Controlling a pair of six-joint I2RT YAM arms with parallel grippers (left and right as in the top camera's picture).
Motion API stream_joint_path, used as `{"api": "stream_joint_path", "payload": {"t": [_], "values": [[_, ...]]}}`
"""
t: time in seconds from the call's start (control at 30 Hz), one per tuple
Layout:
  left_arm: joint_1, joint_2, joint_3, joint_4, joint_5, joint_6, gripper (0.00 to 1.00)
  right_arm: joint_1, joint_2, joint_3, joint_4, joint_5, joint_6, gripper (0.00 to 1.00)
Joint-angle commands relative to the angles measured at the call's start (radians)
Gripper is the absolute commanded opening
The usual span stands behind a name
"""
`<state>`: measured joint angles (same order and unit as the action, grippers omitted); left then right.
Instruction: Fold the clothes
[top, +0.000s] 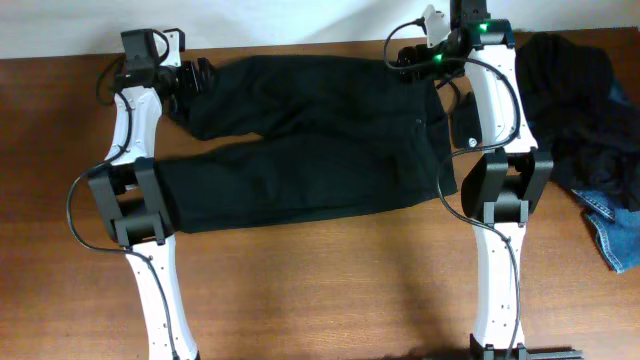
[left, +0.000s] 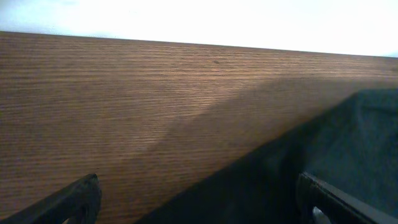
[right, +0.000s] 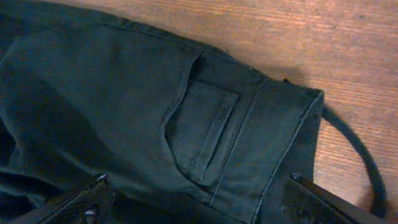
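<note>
Black trousers (top: 310, 140) lie flat along the tabletop's (top: 330, 290) far edge. The left gripper (left: 196, 194) and right gripper (right: 199, 186) hover over opposite ends, both spread wide and empty.

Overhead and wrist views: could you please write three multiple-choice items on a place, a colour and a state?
1. Where is the clothes pile?
A. beyond the right arm
B. between the arms
C. beyond the left arm
2. What colour is the denim at its near end?
A. red
B. blue
C. white
3. How do both pairs of jaws stand?
A. shut on the trousers
B. one shut, one open
C. open
Answers: 1 A, it sits at the table's right end; 2 B, blue shows beneath the black; 3 C, each wrist view shows fingers wide apart.
</note>
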<state>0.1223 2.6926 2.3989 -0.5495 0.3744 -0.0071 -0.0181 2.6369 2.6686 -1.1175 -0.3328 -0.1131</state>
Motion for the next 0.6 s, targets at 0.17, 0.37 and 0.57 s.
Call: {"api": "stream_joint_path", "payload": {"t": [0.17, 0.37, 0.57], "values": [[0.034, -0.023, -0.002, 0.011, 0.110, -0.064, 0.99, -0.025, 0.026, 0.005, 0.060, -0.007, -0.009, 0.92], [0.035, -0.023, -0.002, 0.014, 0.112, -0.113, 0.91, -0.067, 0.051, 0.005, 0.132, -0.045, -0.009, 0.92], [0.035, -0.023, -0.002, 0.015, 0.112, -0.112, 0.84, -0.067, 0.120, 0.005, 0.235, -0.078, 0.010, 0.92]]}}
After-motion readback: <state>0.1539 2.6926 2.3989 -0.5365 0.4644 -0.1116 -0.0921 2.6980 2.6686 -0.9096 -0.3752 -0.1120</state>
